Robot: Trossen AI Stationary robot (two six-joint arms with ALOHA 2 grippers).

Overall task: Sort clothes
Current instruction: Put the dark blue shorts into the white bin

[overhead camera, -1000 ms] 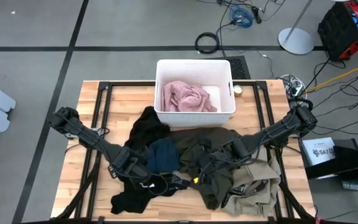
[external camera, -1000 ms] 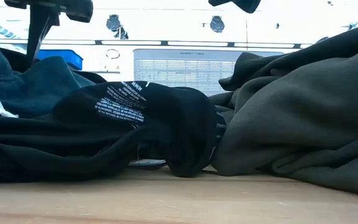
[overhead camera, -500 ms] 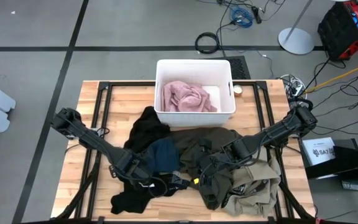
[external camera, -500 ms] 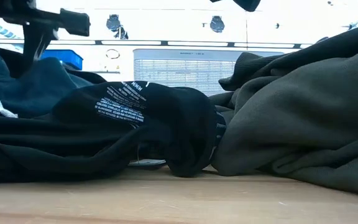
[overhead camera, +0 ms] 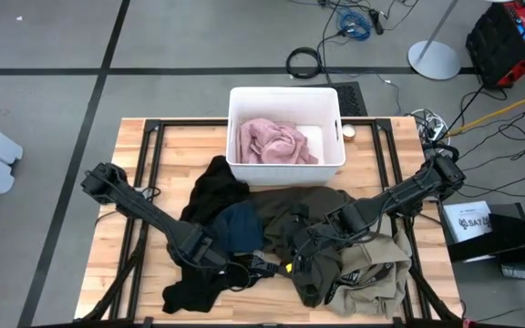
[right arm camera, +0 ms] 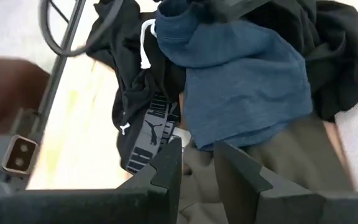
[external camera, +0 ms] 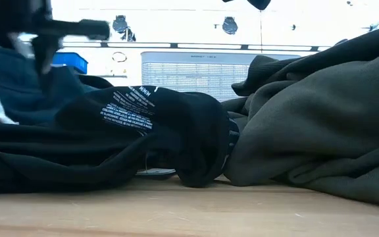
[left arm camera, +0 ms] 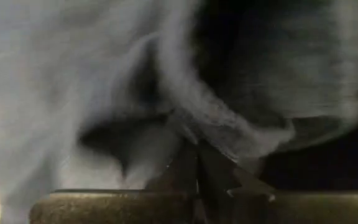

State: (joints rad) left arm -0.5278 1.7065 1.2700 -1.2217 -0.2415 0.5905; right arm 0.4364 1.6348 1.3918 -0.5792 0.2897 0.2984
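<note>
The clothes lie heaped on the near half of the table: a black garment [overhead camera: 215, 187], a dark blue one [overhead camera: 241, 226], a large olive one [overhead camera: 315, 208] and a khaki one [overhead camera: 376, 275]. A pink garment [overhead camera: 272, 141] lies in the white bin [overhead camera: 285, 91]. My left gripper [overhead camera: 217, 259] is down at the blue garment's near left edge, shut on cloth [left arm camera: 197, 158]. My right gripper [overhead camera: 301, 244] rests over the olive garment, its fingers a little apart [right arm camera: 197, 158], with olive cloth showing in the gap. My left gripper is shut on a rolled edge or fold of the blue cloth [left arm camera: 219, 134], pinched at its fingertips. The view is blurred, and one layer or several cannot be told. The rest of the garment lies slack on the pile. My right gripper: whether it touches the olive cloth I cannot tell.
The bin stands at the table's far middle. Another black garment with white lettering [external camera: 137, 125] lies at the near edge, beside black shorts with a printed waistband [right arm camera: 149, 140]. Bare wood shows at the far left [overhead camera: 176, 150] and along the near edge [external camera: 189, 210].
My left gripper has moved a little to the right, coming down at the blue garment's edge. My right arm has kept still, and the pile lies as before.
</note>
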